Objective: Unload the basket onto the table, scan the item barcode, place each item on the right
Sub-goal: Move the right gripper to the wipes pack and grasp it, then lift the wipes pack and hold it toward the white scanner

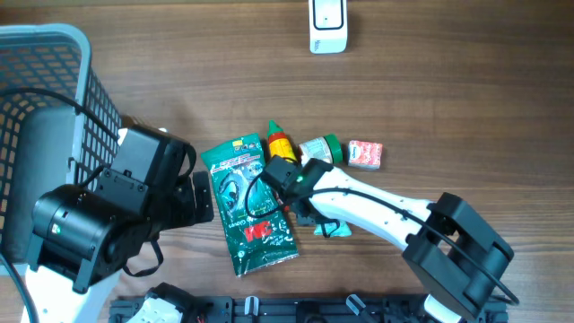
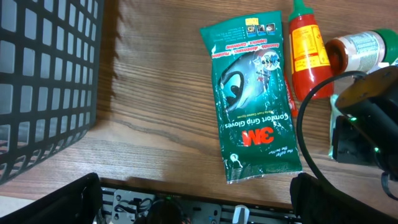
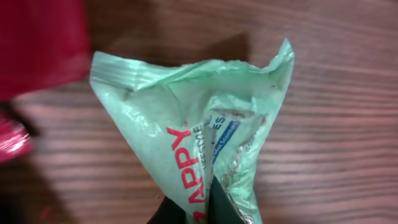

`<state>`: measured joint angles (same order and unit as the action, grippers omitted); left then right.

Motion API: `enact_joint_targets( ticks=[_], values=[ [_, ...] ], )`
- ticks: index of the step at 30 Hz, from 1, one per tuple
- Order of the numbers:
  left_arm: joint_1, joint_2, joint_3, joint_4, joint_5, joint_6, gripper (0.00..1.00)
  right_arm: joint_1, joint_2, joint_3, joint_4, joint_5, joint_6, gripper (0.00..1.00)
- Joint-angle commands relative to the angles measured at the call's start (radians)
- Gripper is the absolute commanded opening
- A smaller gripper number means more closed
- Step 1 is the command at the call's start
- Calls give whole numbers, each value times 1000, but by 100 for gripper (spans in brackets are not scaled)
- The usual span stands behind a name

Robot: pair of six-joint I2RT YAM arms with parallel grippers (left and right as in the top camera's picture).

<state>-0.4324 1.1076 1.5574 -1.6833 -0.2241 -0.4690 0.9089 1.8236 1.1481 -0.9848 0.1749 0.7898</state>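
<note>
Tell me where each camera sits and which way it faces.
Overhead: above the table, looking straight down on basket, white scanner, glove pack; left arm and right arm show.
Left wrist: on the left arm, facing down at glove pack and red bottle; open left gripper at the bottom corners.
Right wrist: close over the wood, facing a pale green packet pinched in the shut right gripper.
Shared: overhead and left wrist both show basket, glove pack, red bottle.
</note>
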Motion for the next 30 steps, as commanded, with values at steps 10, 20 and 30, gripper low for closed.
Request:
enact_joint_targets(
  ticks=[10,20,30],
  values=[
    [5,-2,7,-1,-12,-10,100,-191,-438,56,40,-516,-174,4],
    [5,-2,7,-1,-12,-10,100,-449,-466,54,274,-1545,-611,4],
    [5,-2,7,-1,-12,-10,100,-452,-466,54,910,-1677,181,4]
  ],
)
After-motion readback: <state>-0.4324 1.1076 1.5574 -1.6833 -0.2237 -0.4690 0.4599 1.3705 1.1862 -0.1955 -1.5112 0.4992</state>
